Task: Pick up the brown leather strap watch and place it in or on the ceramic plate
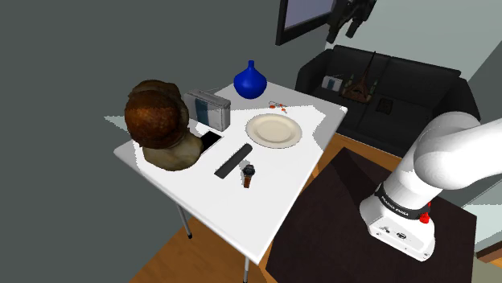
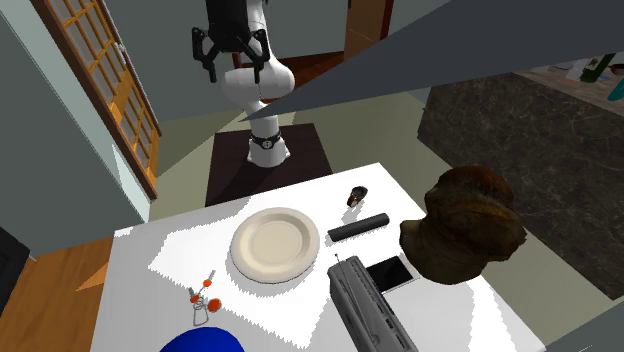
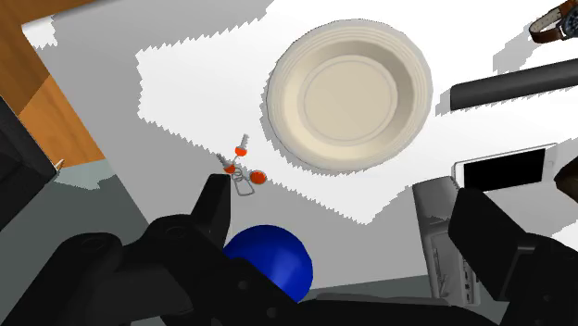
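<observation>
Spread and empty, the end effector (image 2: 235, 72) hangs high above the table (image 2: 170, 255); it should descend astride the watch (image 2: 356, 195) near the edge facing the stand (image 2: 235, 170).

Home living room: black sofa (image 1: 394, 84) at two o'clock from white table (image 1: 233, 209), wall screen (image 1: 302, 18) at twelve, wood floor (image 1: 161, 259).

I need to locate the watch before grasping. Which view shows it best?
The shoulder view: the brown-strapped, dark-faced watch shows whole, unobstructed. The second exterior view shows it small and dark; the wrist view crops it at the picture's edge.
</observation>
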Controlling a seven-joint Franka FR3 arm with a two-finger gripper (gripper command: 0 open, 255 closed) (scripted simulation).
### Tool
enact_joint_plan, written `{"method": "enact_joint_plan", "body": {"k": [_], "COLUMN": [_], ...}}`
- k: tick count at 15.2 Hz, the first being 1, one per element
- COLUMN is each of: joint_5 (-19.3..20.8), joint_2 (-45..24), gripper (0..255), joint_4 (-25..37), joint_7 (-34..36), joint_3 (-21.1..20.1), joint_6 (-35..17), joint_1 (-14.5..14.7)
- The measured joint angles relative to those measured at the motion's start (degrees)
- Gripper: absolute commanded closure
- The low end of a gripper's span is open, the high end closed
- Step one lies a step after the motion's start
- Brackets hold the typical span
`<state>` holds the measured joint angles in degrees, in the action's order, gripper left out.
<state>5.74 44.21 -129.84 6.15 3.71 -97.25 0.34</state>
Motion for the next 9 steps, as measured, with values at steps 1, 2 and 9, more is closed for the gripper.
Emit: {"method": "enact_joint_plan", "body": {"k": [1,2,9], "joint_5": [0.00,-0.24,-3.67], "joint_2": [0.00,-0.02,-0.21], "gripper": [0,0,0], "joint_4": [0.00,-0.52,-9.01], "joint_7": [0.00,0.74,10.98], "joint_3": [0.00,-0.44,-6.50], "joint_6": [0.00,-0.33,-6.39], "joint_1": [0.00,0.01,0.45]}}
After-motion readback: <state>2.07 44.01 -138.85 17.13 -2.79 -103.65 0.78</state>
